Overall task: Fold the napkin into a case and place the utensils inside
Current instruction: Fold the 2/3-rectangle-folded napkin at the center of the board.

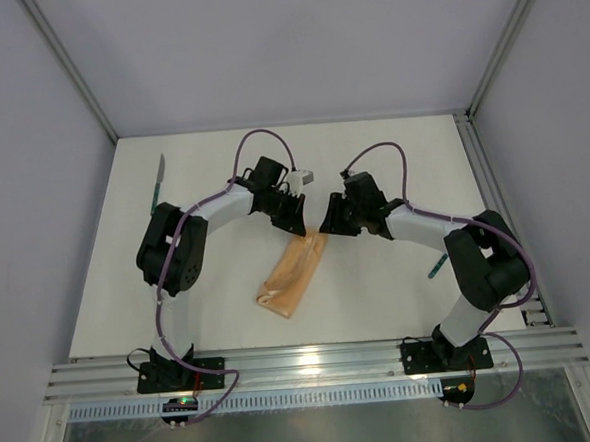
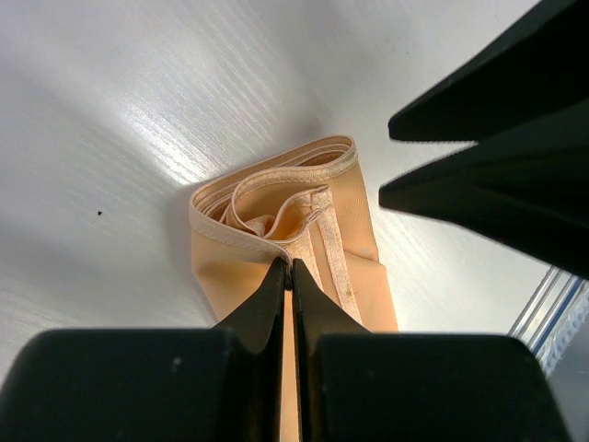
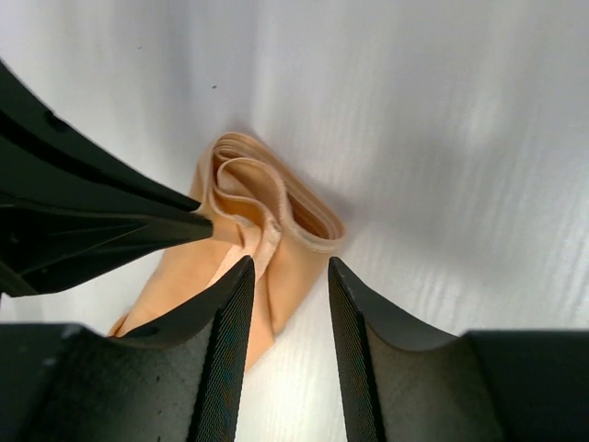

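Risk noted: my left gripper (image 2: pixel 286 269), clamped tight on one top layer at the mouth of the case (image 1: pixel 293 271), could drag its loose folds apart if lifted, my right gripper (image 3: pixel 290 267) being half-open and empty above that mouth; the peach pouch lies flat between both, layered and slack-edged.

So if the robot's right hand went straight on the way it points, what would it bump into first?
Probably the folded peach-orange cloth pouch, at its open end just ahead of the open right hand. Below it lies the white table. Exactly how close is hard to judge.
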You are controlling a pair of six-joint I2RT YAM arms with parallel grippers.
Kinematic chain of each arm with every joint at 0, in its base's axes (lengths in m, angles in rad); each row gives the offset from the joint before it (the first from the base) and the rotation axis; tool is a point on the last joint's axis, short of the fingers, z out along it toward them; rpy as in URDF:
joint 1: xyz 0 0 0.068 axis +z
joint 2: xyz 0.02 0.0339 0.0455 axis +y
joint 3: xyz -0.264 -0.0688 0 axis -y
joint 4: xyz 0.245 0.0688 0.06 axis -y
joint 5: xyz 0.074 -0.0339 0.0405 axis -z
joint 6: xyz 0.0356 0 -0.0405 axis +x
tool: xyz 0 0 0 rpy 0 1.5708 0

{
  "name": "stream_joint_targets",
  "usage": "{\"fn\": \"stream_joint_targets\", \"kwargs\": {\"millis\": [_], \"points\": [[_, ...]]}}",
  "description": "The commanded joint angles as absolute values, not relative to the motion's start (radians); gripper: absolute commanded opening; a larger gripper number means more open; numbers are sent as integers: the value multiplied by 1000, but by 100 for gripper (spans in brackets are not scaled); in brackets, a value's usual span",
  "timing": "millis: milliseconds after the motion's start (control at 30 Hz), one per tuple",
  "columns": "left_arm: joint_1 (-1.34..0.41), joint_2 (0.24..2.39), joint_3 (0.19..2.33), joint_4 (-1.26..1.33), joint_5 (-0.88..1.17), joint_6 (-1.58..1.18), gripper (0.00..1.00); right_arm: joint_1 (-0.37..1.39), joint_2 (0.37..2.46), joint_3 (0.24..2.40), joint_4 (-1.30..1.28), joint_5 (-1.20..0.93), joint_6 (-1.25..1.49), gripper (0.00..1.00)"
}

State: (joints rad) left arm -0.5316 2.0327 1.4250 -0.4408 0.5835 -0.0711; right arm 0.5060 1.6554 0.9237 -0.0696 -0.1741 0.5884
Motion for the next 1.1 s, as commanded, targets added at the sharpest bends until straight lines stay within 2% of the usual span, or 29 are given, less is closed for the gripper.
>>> {"fn": "stream_joint_targets", "kwargs": {"millis": [0, 333, 467, 500, 600, 733, 1067], "points": [[-531, 2019, 1451, -423, 580, -72, 0, 479, 1612, 917, -74, -152, 554, 43], [-532, 2011, 1451, -429, 595, -77, 0, 474, 1743, 902, 54, -239, 595, 40], [-535, 2013, 1456, -439, 604, -78, 0, 472, 1781, 907, 73, -244, 604, 31], [-537, 2011, 1456, -440, 604, -78, 0, 474, 1784, 904, 77, -247, 606, 24], [-557, 2008, 1457, -446, 606, -78, 0, 472, 1781, 897, 92, -249, 612, 11], [-587, 2017, 1483, -460, 633, -87, 0, 474, 1766, 887, 107, -249, 624, 5], [-592, 2075, 1516, -474, 597, -98, 0, 472, 1752, 885, 114, -250, 632, 4]]}}
